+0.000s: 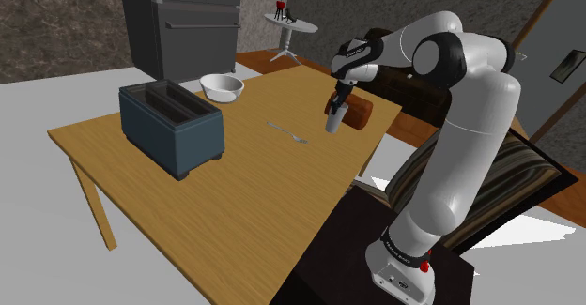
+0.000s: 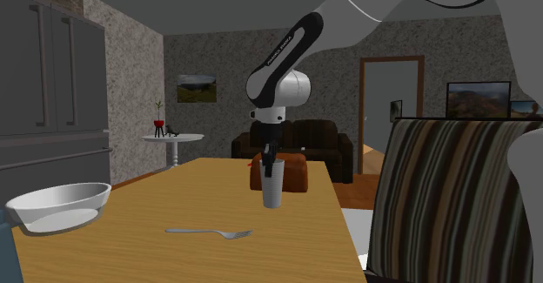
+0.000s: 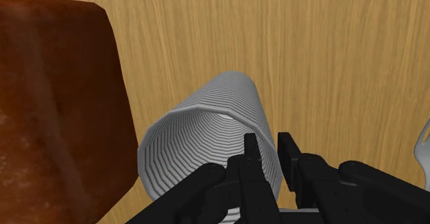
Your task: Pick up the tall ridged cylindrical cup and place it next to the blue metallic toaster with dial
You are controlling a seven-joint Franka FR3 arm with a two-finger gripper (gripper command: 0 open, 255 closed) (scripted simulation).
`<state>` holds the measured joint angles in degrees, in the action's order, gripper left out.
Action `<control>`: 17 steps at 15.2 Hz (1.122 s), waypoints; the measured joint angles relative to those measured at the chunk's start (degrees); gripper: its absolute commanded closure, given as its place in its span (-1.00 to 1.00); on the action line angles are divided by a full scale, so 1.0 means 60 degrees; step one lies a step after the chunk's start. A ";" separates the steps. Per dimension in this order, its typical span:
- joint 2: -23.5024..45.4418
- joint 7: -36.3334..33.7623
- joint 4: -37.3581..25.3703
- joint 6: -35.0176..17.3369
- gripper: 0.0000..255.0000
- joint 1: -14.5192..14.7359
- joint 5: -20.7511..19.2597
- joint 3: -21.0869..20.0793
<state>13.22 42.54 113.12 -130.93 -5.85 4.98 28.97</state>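
The tall ridged grey cup [image 1: 334, 122] stands upright on the wooden table [image 1: 235, 209], close to the edge nearest the arm. It appears beside a brown block in the second exterior view [image 2: 273, 194]. My gripper [image 1: 336, 109] comes down on it from above. In the wrist view the two black fingers [image 3: 251, 150] sit close together at the cup's rim [image 3: 207, 126], one inside and one outside, clasping its wall; the gripper [image 3: 269, 150] is shut on it. The blue toaster [image 1: 171, 127] stands far off toward the shoulder view's left.
A brown loaf-like block [image 1: 360, 114] sits right beside the cup. A metal fork [image 1: 286, 131] lies between cup and toaster. A white bowl [image 1: 223, 87] is behind the toaster. A striped chair [image 2: 452, 203] stands at the table's near edge.
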 measured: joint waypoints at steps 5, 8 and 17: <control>0.0000 0.0000 0.0002 0.0000 1.00 0.0000 0.0000 0.0000; -0.0028 -0.0017 -0.0029 0.0057 1.00 0.0009 -0.0022 0.0005; -0.0528 -0.0212 -0.0567 0.1026 1.00 0.0104 -0.0350 0.0091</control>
<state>10.05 41.27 109.72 -124.77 -5.23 2.87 29.51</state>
